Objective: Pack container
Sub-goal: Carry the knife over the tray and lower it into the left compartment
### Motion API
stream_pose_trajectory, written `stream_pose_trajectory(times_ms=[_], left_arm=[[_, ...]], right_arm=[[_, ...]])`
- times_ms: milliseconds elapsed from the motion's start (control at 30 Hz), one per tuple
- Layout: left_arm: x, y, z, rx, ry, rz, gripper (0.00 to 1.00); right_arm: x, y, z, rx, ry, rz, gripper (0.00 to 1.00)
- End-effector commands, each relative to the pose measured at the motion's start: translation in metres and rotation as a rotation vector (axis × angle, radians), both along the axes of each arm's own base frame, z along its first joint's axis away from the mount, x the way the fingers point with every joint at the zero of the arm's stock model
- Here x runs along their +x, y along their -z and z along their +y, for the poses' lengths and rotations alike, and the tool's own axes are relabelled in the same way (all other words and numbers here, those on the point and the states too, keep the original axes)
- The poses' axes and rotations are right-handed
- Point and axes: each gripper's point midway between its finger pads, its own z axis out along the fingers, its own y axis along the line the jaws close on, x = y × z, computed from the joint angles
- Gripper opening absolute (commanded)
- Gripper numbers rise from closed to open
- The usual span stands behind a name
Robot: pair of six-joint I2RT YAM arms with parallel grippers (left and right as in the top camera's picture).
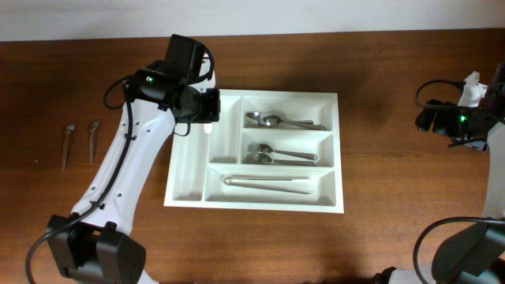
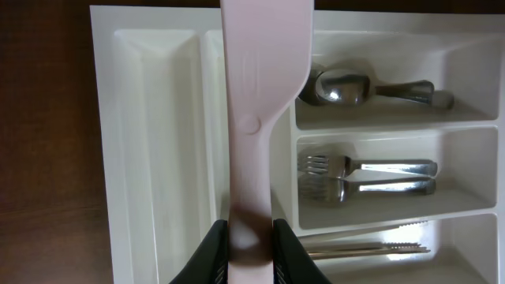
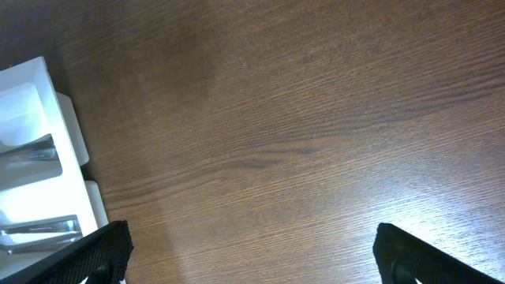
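Note:
The white cutlery tray (image 1: 189,170) lies mid-table. Its wide compartments hold spoons (image 1: 272,121), forks (image 1: 272,155) and tongs (image 1: 264,181). My left gripper (image 1: 207,110) hovers over the tray's top left corner, shut on a pale pink flat utensil (image 2: 260,87) that points over the narrow upright compartments (image 2: 170,158). The spoons (image 2: 371,88), forks (image 2: 363,177) and tongs (image 2: 363,241) also show in the left wrist view. My right gripper (image 3: 252,252) is open and empty above bare table, right of the tray edge (image 3: 67,118).
Two small metal utensils (image 1: 79,142) lie on the wood at the far left. The right arm (image 1: 465,118) sits at the far right edge of the table.

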Motion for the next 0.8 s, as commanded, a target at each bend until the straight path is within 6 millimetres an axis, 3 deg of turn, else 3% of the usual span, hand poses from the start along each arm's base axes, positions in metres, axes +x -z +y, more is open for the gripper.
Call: stream_pose_trajectory(times_ms=[0, 167, 367, 567, 767], left_arm=[[0.002, 0.001, 0.002, 0.009, 0.003, 0.004, 0.02], [-0.004, 0.005, 0.007, 0.058, 0.067, 0.021, 0.02], [-0.006, 0.018, 0.027, 0.138, 0.047, 0.053, 0.02], [-0.002, 0.048, 0.032, 0.167, 0.064, 0.126, 0.02], [0.004, 0.092, 0.039, 0.186, 0.050, 0.228, 0.02]], right_arm=[[-0.001, -0.010, 0.001, 0.003, 0.008, -0.029, 0.99], [-0.001, -0.010, 0.001, 0.003, 0.008, -0.029, 0.99], [-0.001, -0.010, 0.001, 0.003, 0.008, -0.029, 0.99], [-0.001, -0.010, 0.001, 0.003, 0.008, -0.029, 0.99], [-0.001, -0.010, 0.001, 0.004, 0.008, -0.028, 0.99]])
